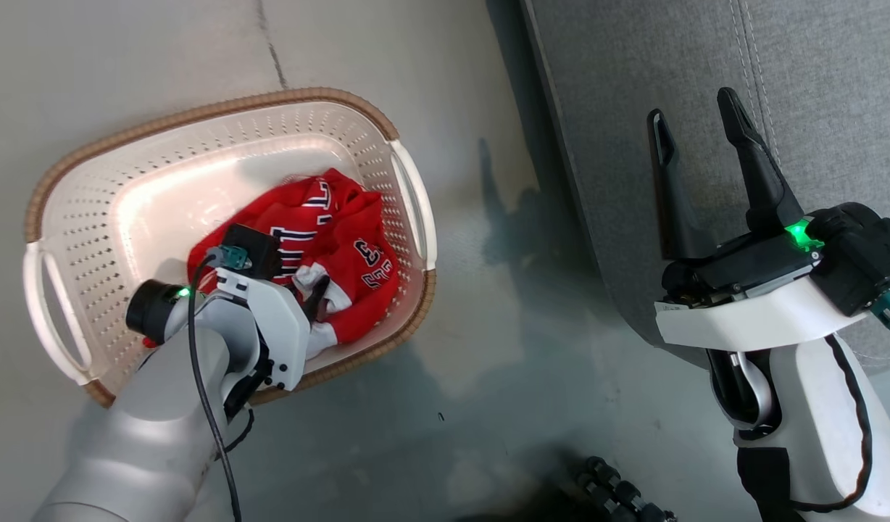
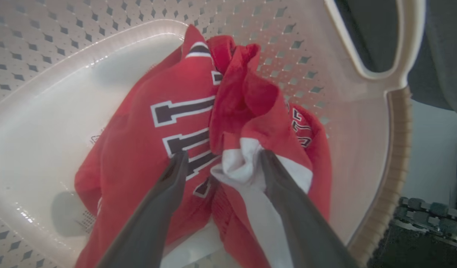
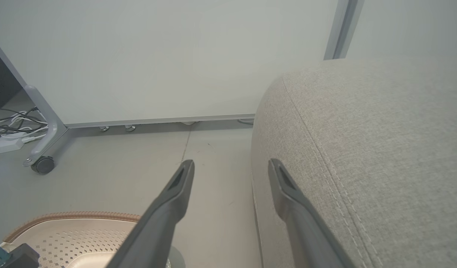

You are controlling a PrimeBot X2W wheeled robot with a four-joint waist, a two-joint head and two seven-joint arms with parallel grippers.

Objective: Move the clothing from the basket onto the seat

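A strip of bare floor (image 1: 488,326) runs down the middle of the head view, between the basket's (image 1: 220,109) right rim and the seat's (image 1: 633,58) straight left edge. The seat takes up the upper right of the frame. In the right wrist view its rounded corner rises at right, with open floor to the left of it.

The basket sits at centre left on the floor. The clothing (image 1: 322,217) is bunched in its lower right part, and the upper left of the basket's bottom is bare.

The left gripper (image 2: 221,163) is down inside the basket. Its fingers are spread wide on either side of a white-trimmed fold, touching the cloth without pinching it. The right gripper (image 1: 693,109) is at right, over the seat's edge, with its fingers wide apart and holding nothing.

In the right wrist view a pale panel (image 3: 176,56) stands across the top, with a caster (image 3: 42,165) and cables (image 3: 9,126) at left.
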